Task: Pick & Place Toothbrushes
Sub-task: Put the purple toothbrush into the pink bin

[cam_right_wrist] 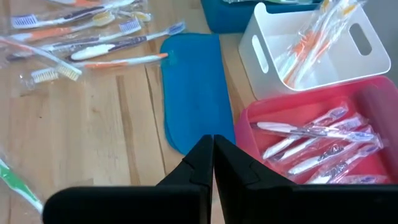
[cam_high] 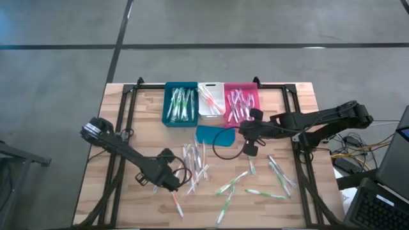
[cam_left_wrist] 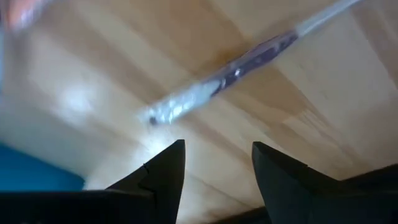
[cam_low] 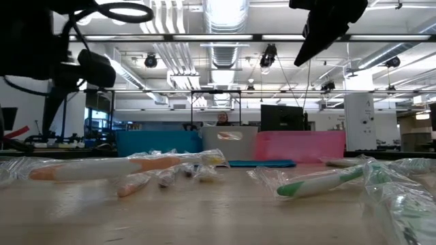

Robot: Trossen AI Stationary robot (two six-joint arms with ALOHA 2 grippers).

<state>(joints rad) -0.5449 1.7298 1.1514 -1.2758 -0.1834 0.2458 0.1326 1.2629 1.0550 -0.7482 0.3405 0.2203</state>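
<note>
Toothbrushes (cam_high: 227, 188) lie scattered over the near half of the tabletop (cam_high: 297, 102), most of them sealed in clear crinkly wrappers, and I judge them light, stiff along the handle and slippery at the film, so a pinch across the middle of the handle should hold better than one at the loose wrapper ends or the bristle head. Near left, the left tool (cam_high: 174, 185) hangs low over the wood with its fingers parted and nothing between them; its wrist view shows one wrapped brush (cam_left_wrist: 242, 68) lying aslant just beyond the fingertips, not yet straddled. Farther back and to the right, the right tool (cam_high: 250, 149) is clenched on nothing, poised beside the flat teal piece (cam_high: 214, 135). At the far edge stand three bins, teal (cam_high: 181, 104), white (cam_high: 210, 101) and pink (cam_high: 241, 102), each already holding some brushes; the thin sticks will likely slide or roll if nudged sideways.
</note>
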